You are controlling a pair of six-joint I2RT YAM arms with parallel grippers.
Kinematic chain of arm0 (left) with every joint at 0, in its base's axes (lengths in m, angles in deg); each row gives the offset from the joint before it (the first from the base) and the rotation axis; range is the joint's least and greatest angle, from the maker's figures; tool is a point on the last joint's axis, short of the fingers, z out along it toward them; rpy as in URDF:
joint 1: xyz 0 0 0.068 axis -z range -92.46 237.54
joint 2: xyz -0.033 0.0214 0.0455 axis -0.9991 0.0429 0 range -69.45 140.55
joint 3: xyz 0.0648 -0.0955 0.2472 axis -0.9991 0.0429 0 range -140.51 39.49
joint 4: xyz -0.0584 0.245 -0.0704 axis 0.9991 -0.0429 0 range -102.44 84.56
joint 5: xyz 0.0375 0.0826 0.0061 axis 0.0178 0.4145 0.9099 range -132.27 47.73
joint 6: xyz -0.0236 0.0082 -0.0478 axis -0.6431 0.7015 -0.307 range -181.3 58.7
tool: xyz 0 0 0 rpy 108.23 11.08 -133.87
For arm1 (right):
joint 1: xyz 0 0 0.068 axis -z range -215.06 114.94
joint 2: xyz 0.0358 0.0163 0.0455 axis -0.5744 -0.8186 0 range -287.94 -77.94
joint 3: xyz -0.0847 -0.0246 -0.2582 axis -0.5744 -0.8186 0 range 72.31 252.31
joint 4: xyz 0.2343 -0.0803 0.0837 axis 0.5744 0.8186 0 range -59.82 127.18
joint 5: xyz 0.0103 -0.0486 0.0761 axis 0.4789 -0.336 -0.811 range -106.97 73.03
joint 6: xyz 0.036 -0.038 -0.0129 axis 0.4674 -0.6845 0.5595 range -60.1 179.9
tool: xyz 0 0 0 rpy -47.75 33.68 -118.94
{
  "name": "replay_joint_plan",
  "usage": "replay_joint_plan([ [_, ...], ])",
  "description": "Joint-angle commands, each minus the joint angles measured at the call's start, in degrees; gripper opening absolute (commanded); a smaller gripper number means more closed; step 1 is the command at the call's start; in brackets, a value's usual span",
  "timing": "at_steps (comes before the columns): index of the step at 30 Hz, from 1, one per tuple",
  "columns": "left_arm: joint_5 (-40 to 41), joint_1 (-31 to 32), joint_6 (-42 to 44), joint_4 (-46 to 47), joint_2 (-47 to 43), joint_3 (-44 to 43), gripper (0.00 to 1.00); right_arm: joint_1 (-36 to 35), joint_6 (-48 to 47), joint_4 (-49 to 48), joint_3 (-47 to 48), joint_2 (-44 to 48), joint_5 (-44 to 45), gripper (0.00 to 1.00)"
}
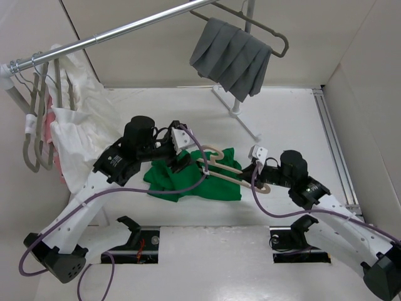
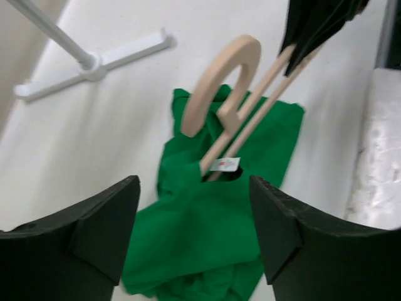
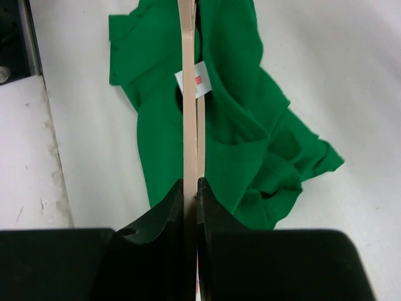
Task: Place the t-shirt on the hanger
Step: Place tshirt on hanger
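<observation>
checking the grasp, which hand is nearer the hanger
Right. The right hand is clamped on the hanger; the left hand hangs open over the t-shirt, off the hanger.

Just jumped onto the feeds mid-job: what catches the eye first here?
The bright green t-shirt lies crumpled in the middle of the table. The right gripper is clamped on a cream hanger held over it, one end at the neck opening by the white label, while the left gripper hovers open above. A grey cloth hangs on the rail behind.
</observation>
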Motion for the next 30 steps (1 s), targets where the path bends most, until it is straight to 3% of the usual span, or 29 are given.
replay_joint_plan([
  [1, 4.07, 0.15, 8.99, 2.1, -1.53, -0.24, 0.71, 0.41, -0.33, -5.71, -0.49, 1.62, -1.53, 0.0],
  [3, 6.0, 0.15, 16.25, 0.62, -0.4, 1.7, 0.76, 0.41, -0.33, -5.71, -0.49, 3.02, -1.53, 0.0],
  [8, 6.02, -3.01, 21.92, 4.38, 1.54, 9.77, 0.82, 0.41, -0.33, -6.23, -0.49, 3.03, -2.05, 0.0],
  [13, 4.78, -5.47, 26.58, 6.93, 7.94, 11.55, 0.82, 0.41, -0.94, -6.23, -0.49, 1.18, -2.58, 0.0],
  [19, 0.83, -5.48, 37.21, 1.31, 13.75, 9.53, 0.79, 0.41, -1.47, -7.38, -0.49, 0.66, -2.58, 0.0],
  [22, -1.02, -5.48, 38.71, 2.19, 16.3, 10.32, 0.64, 0.41, -1.47, -7.38, 0.03, 0.13, -3.2, 0.0],
  [23, -1.63, -5.48, 38.71, 2.19, 16.31, 10.32, 0.54, 0.41, -1.47, -7.38, 0.03, 0.13, -3.2, 0.0],
  [24, -3.55, -5.48, 38.71, 1.23, 16.31, 9.11, 0.34, 0.41, -1.47, -7.38, 0.03, 0.13, -3.2, 0.0],
  [25, -4.53, -5.48, 38.71, 0.62, 16.31, 8.4, 0.26, 0.41, -1.47, -7.38, 0.03, 0.13, -3.2, 0.0],
  [30, -12.7, -5.48, 37.22, -3.69, 14.47, 4.27, 0.11, 0.41, -1.47, -9.31, 0.64, -1.97, -3.2, 0.0],
])
